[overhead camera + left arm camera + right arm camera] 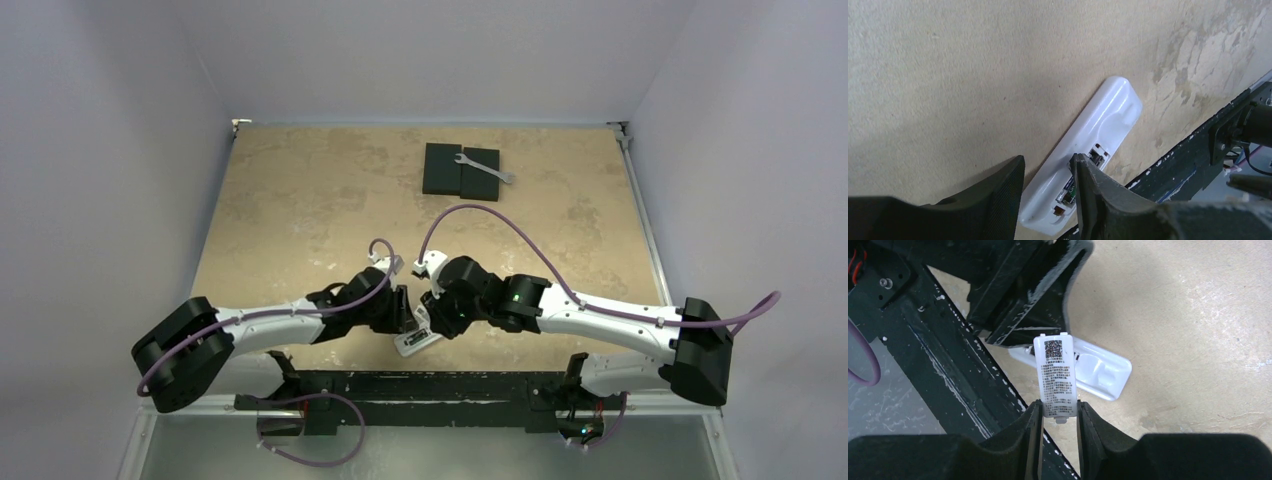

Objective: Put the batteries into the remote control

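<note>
The white remote control (1098, 130) lies back up on the table near the front edge; it also shows in the top view (413, 342) and the right wrist view (1100, 367). Its battery recess is uncovered, and a dark battery (1068, 189) with a green label lies in it. My left gripper (1047, 160) is open over the remote, and its right finger hides part of the recess. No second battery shows. My right gripper (1059, 407) is shut on the white battery cover (1055, 375), printed with text and a QR code, and holds it above the remote.
Two black flat blocks (460, 170) with a silver wrench (487, 168) on them lie at the back of the table. The black mounting rail (420, 385) runs along the front edge, right beside the remote. Both grippers are close together (420, 312).
</note>
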Action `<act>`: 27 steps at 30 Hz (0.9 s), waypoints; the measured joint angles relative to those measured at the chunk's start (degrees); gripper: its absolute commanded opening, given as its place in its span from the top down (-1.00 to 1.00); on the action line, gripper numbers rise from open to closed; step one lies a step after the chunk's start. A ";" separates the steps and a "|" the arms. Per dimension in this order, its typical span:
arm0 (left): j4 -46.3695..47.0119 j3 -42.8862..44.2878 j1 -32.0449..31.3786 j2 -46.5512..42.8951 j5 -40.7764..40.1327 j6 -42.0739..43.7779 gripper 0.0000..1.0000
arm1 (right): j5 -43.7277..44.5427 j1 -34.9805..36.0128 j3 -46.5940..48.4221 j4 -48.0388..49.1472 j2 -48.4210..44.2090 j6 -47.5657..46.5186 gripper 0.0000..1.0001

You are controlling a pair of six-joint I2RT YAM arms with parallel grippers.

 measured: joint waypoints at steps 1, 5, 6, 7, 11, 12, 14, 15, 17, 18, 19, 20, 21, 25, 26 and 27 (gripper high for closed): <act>0.15 -0.48 -0.26 -0.61 -0.09 -0.24 0.20 | 0.22 0.00 0.00 0.00 0.00 0.07 0.60; 0.68 -2.75 -1.64 -3.15 -0.61 -1.92 0.20 | 0.66 0.00 0.00 -0.04 0.04 0.42 0.60; 0.81 -3.30 -2.05 -3.80 -0.76 -2.64 0.20 | 0.68 0.00 0.00 -0.04 0.09 0.46 0.60; 0.81 -3.72 -2.34 -4.28 -0.85 -2.89 0.20 | 0.68 0.00 0.00 -0.07 0.15 0.50 0.60; 1.01 -5.18 -3.87 -6.10 -0.94 -4.63 0.20 | 0.70 0.02 0.00 -0.15 0.55 0.90 0.60; 1.01 -5.49 -4.35 -6.49 -0.96 -5.11 0.21 | 0.72 0.09 0.00 -0.15 0.70 1.03 0.60; 1.36 -6.12 -5.40 -7.04 -0.83 -6.10 0.21 | 0.87 0.24 0.00 -0.22 0.96 1.33 0.60; 1.64 -6.38 -6.01 -7.15 -0.72 -6.60 0.21 | 0.96 0.26 0.00 -0.20 1.05 1.44 0.60; 2.38 -6.73 -7.15 -7.13 -0.70 -7.56 0.21 | 1.14 0.26 0.00 -0.20 1.07 1.73 0.60; 2.80 -6.86 -7.65 -7.04 -0.70 -7.93 0.21 | 1.25 0.26 0.00 -0.17 1.07 1.79 0.60; 3.26 -6.95 -8.15 -6.82 -0.70 -8.48 0.21 | 1.49 0.26 0.00 -0.20 1.07 1.90 0.60; 3.65 -6.95 -8.55 -6.54 -0.70 -8.68 0.21 | 1.86 0.26 0.00 -0.22 1.07 2.01 0.60; 4.13 -6.95 -8.98 -6.19 -0.70 -9.07 0.21 | 2.19 0.26 0.00 -0.20 1.07 2.16 0.59; 5.84 -6.80 -10.62 -4.90 -0.74 -10.16 0.21 | 3.50 0.26 0.00 -0.52 1.07 2.78 0.58; 6.03 -6.67 -11.02 -4.61 -0.81 -10.38 0.21 | 3.85 0.26 0.00 -0.70 1.07 2.99 0.58; 6.27 -6.40 -11.54 -4.17 -0.90 -10.56 0.21 | 4.15 0.26 0.00 -0.85 1.07 3.17 0.58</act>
